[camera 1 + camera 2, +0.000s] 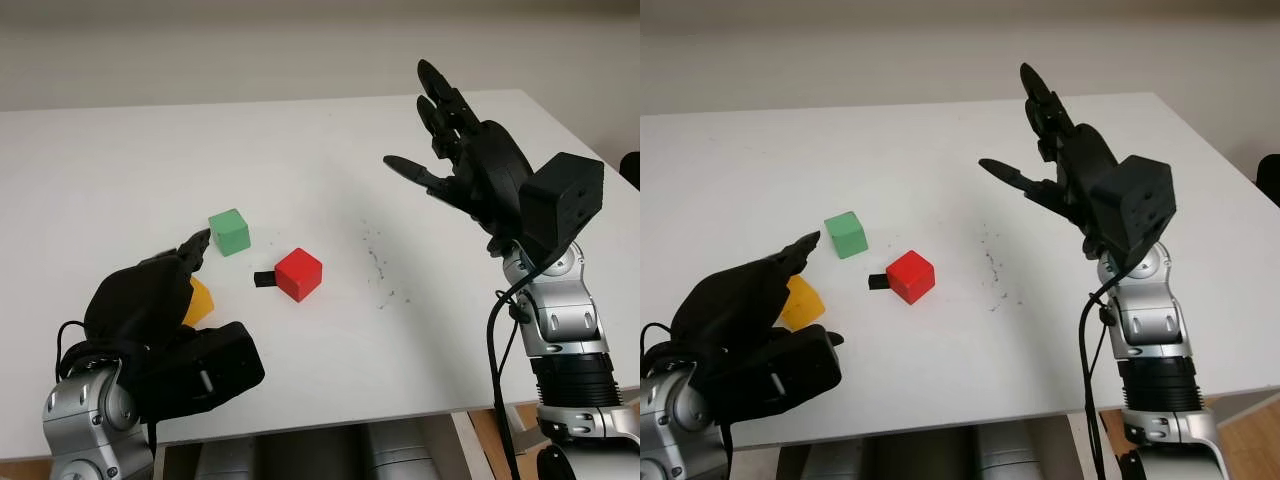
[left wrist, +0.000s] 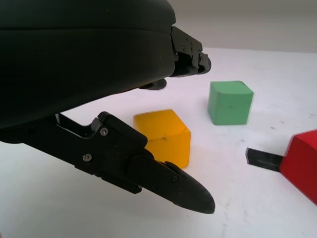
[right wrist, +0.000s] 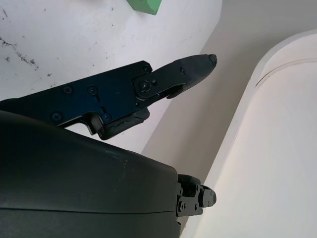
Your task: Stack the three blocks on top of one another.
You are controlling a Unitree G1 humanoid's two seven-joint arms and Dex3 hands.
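Three blocks lie apart on the white table (image 1: 330, 150). The green block (image 1: 229, 231) is furthest back, and the red block (image 1: 299, 273) sits to its right and nearer me. The yellow block (image 1: 199, 301) is at the front left, partly hidden by my left hand (image 1: 185, 270). In the left wrist view the yellow block (image 2: 163, 136) stands on the table between the thumb and the fingers (image 2: 190, 54), with no contact visible. My right hand (image 1: 435, 135) is open and raised above the table's right side, away from all blocks.
A small black strip (image 1: 264, 279) lies against the red block's left side. Faint dark marks (image 1: 378, 265) dot the table right of the red block. The table's front edge (image 1: 400, 418) runs close to both arms.
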